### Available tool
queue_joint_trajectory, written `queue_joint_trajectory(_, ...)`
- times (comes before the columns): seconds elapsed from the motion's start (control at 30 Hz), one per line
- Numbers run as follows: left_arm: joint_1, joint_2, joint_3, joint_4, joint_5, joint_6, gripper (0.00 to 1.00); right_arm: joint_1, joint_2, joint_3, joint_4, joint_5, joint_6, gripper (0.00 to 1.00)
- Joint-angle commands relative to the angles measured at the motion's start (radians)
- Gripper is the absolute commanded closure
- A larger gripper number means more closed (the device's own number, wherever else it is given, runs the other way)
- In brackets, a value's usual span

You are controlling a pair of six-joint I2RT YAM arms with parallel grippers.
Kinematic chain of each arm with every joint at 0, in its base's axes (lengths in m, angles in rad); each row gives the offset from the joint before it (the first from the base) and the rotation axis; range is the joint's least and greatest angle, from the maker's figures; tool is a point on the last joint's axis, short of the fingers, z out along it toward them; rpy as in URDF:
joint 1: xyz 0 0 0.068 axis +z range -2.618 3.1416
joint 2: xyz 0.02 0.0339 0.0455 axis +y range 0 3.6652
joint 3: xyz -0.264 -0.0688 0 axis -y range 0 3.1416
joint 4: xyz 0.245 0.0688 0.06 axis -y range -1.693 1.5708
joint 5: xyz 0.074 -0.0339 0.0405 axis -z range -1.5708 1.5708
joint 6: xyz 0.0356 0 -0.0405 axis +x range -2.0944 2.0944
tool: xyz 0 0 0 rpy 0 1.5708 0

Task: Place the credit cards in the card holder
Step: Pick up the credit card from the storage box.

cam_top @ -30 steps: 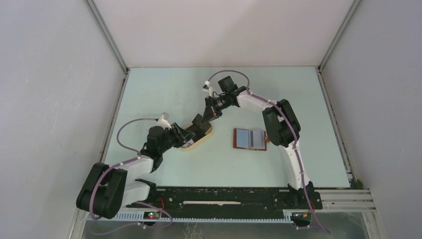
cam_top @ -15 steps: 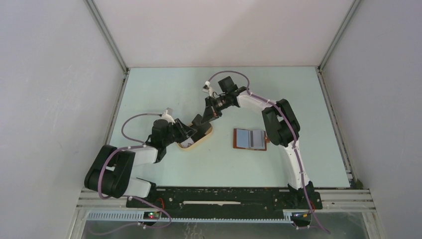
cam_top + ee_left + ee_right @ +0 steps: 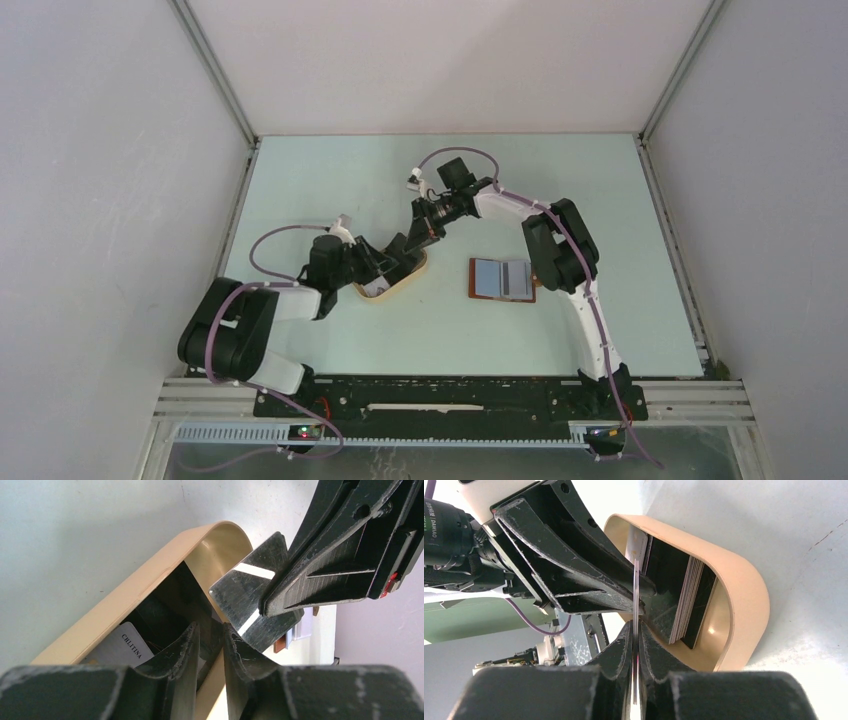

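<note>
Black and glossy, one credit card (image 3: pixel 245 595) stands over the beige tray (image 3: pixel 744 595), pinched by the right gripper (image 3: pixel 636 630), the left gripper (image 3: pixel 210 640) a narrow slit apart at its corner, grip unclear; the card holder (image 3: pixel 503 279) lies open at the tray's three o'clock.

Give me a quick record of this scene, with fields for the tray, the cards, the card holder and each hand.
tray: beige, oval, holds cards
stack of cards: lying flat inside the tray
black card: shiny, light stripes, held over the tray
right hand: pinching the black card by its edge
left hand: fingers slightly apart, tips at the tray beside the black card; contact unclear
card holder: lying open, apart from the tray, untouched
</note>
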Motion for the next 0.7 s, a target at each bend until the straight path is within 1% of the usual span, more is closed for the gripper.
queue_joint_trajectory(0.0, -0.001, 0.023, 0.069, 0.042, 0.034, -0.012, 0.72, 0.014, 0.017, 0.046, -0.006, -0.021, 0.003, 0.87)
queue_joint_trajectory(0.13, -0.003, 0.045, 0.079, 0.056, 0.042, -0.017, 0.72, 0.015, 0.027, 0.052, -0.009, -0.026, 0.004, 0.82)
queue_joint_trajectory(0.37, -0.004, 0.061, 0.083, 0.063, 0.043, -0.019, 0.72, 0.014, 0.038, 0.057, -0.016, -0.013, 0.008, 0.82)
queue_joint_trajectory(0.53, -0.004, 0.06, 0.08, 0.063, 0.033, -0.02, 0.72, 0.007, 0.04, 0.063, -0.012, 0.017, 0.026, 0.9)
queue_joint_trajectory(0.67, -0.003, -0.002, 0.056, 0.04, 0.015, -0.002, 0.72, -0.009, 0.046, 0.096, -0.028, 0.027, 0.023, 0.92)
